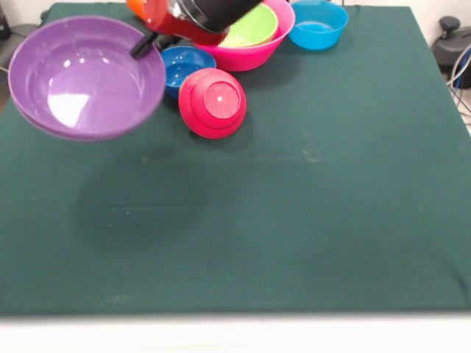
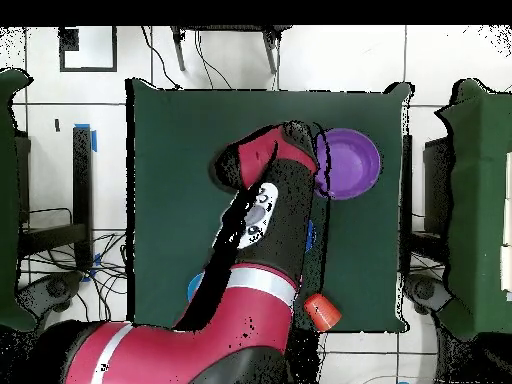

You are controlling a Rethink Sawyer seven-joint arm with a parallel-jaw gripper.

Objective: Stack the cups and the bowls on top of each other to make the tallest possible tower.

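Note:
A wide purple bowl (image 1: 85, 81) hangs tilted above the table's left side, its shadow on the cloth below. My gripper (image 1: 146, 44) is shut on its rim at the upper right. In the overhead view the purple bowl (image 2: 352, 165) juts out from under the arm's end, which hides the gripper. A small dark blue bowl (image 1: 185, 65) sits upright beside an upside-down crimson bowl (image 1: 212, 103). The lime green bowl (image 1: 254, 26) sits inside the pink bowl (image 1: 254, 53). A light blue bowl (image 1: 318, 23) stands at the back. An orange cup (image 1: 135, 6) peeks from behind the arm. No tower is in view.
The red and black arm (image 2: 272, 215) crosses the middle of the green table (image 2: 170, 180) in the overhead view and hides most bowls. The orange cup (image 2: 322, 310) lies near the table's edge by the robot's base.

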